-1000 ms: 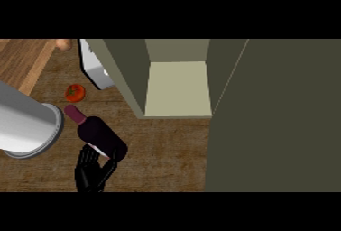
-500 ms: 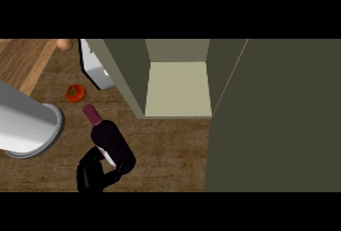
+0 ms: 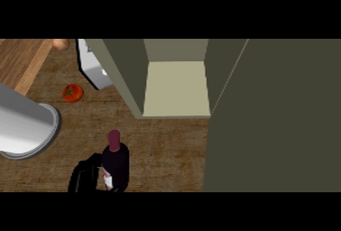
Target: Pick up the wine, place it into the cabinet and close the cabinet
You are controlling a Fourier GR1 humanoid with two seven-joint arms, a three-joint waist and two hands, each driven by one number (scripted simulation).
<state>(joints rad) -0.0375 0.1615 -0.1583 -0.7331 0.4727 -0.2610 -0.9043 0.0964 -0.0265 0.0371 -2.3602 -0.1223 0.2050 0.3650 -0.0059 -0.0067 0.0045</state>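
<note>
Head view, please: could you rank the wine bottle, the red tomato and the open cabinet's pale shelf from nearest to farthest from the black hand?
1. Dark wine bottle: within the hand, low left.
2. Red tomato: upper left, on the wooden counter.
3. Pale shelf inside the open cabinet: upper centre.

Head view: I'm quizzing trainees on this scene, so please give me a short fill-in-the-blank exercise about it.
1. The robot hand is curled round the ____ bottle.
2. The cabinet door stands ____.
3. The small red thing on the counter is a ____.

Missing words: wine; open; tomato.
</note>
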